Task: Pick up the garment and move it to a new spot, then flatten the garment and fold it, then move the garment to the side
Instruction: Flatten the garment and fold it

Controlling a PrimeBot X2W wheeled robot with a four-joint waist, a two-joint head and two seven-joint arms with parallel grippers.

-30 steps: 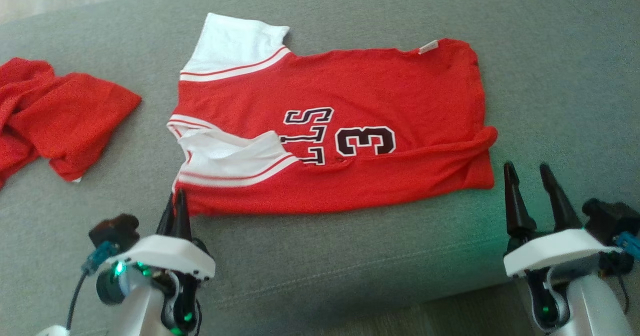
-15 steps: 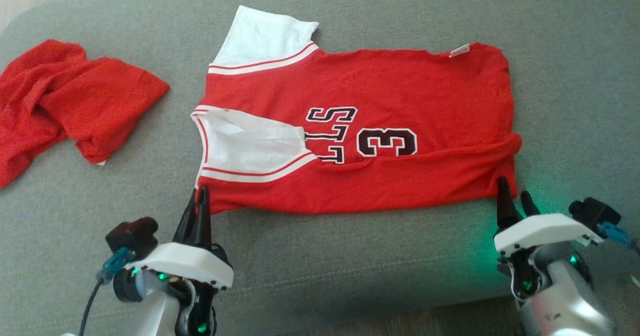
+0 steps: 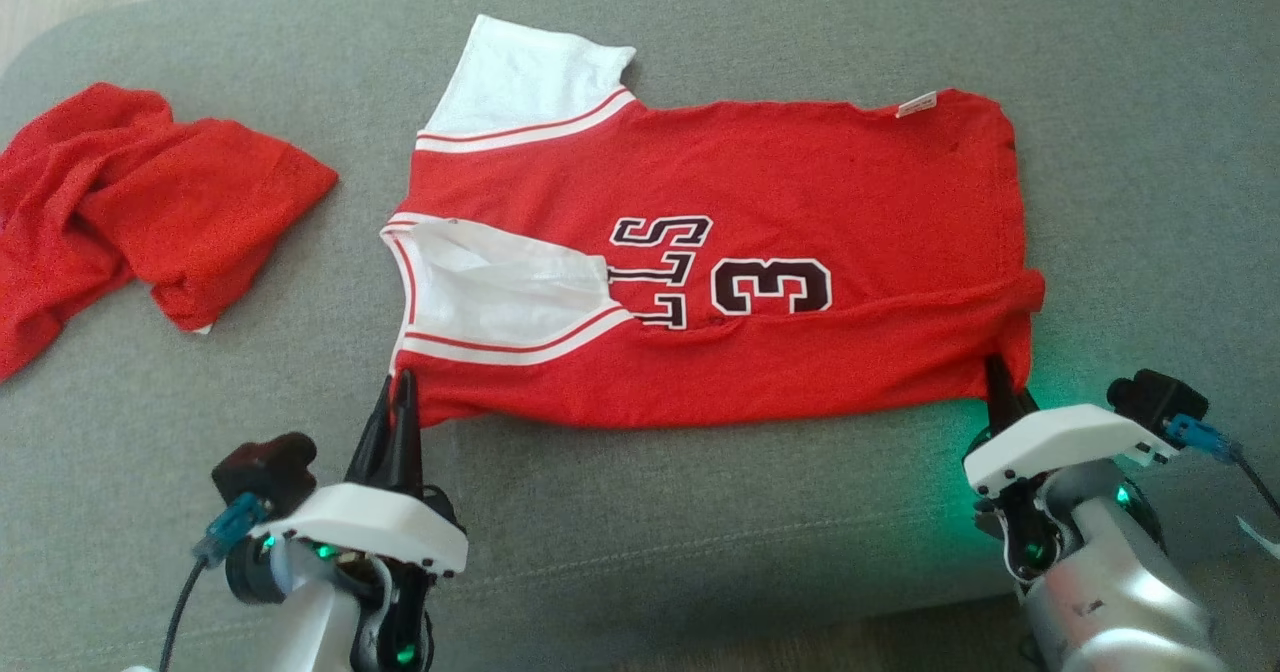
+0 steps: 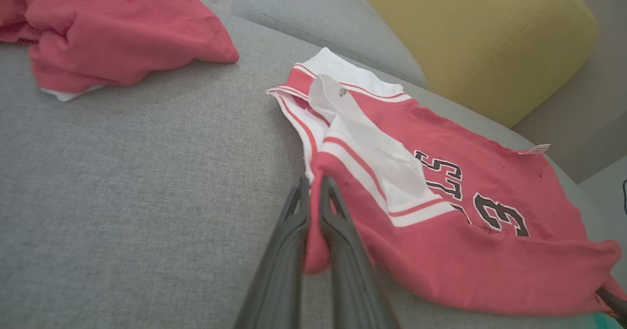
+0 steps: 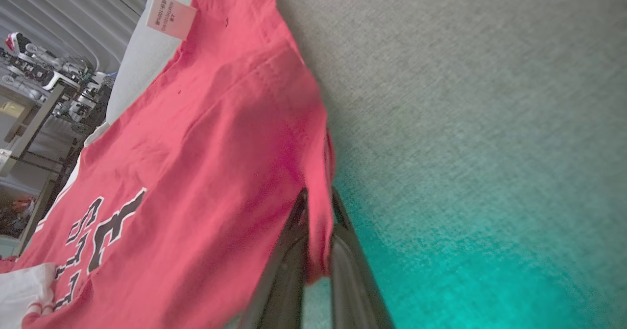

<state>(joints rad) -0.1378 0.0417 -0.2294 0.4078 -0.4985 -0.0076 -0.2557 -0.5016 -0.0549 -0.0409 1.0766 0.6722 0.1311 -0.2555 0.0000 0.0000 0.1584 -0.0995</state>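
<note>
The garment (image 3: 760, 202) is a red jersey with white sleeves and a black "3", lying folded lengthwise and mostly flat on the grey sofa seat (image 3: 700, 512). My left gripper (image 3: 398, 384) is shut on the jersey's near left corner; in the left wrist view the red cloth (image 4: 316, 250) is pinched between its fingers (image 4: 286, 250). My right gripper (image 3: 997, 377) is shut on the near right corner, and the right wrist view shows the hem (image 5: 318, 221) caught between the fingers (image 5: 350, 270). A white label (image 3: 916, 103) sticks out at the jersey's far edge.
A second red garment (image 3: 140, 212) lies crumpled on the seat to the left. A yellow cushion (image 4: 480, 40) stands behind the sofa seat. The seat's front edge (image 3: 800, 602) runs just behind my wrists, with floor beyond it.
My right gripper moved down and left to the jersey's near right corner and shut on it. The left gripper kept its grip. The head camera shifted early on, so the scene slid right.
</note>
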